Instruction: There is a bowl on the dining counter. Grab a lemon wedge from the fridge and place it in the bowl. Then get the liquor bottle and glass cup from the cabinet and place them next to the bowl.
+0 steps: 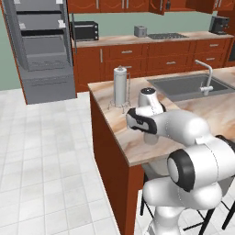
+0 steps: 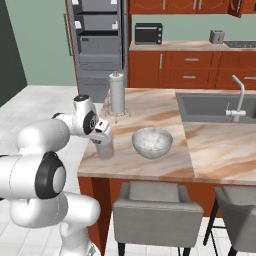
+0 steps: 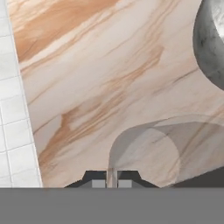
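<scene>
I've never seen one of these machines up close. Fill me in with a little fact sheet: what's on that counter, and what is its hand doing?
Setting: marble dining counter with a sink
Bowl: grey bowl on the counter, a small yellowish piece inside
Glass: clear glass cup standing left of the bowl, apart from it
Hand: gripper shut on the cup's rim, above the counter
Also there: paper towel holder behind the cup
Fridge: fridge open in the background

I see the grey bowl [image 2: 152,142] upright on the counter [image 2: 150,112] — the clear glass cup [image 2: 105,149] stands just beside it, upright.
</scene>
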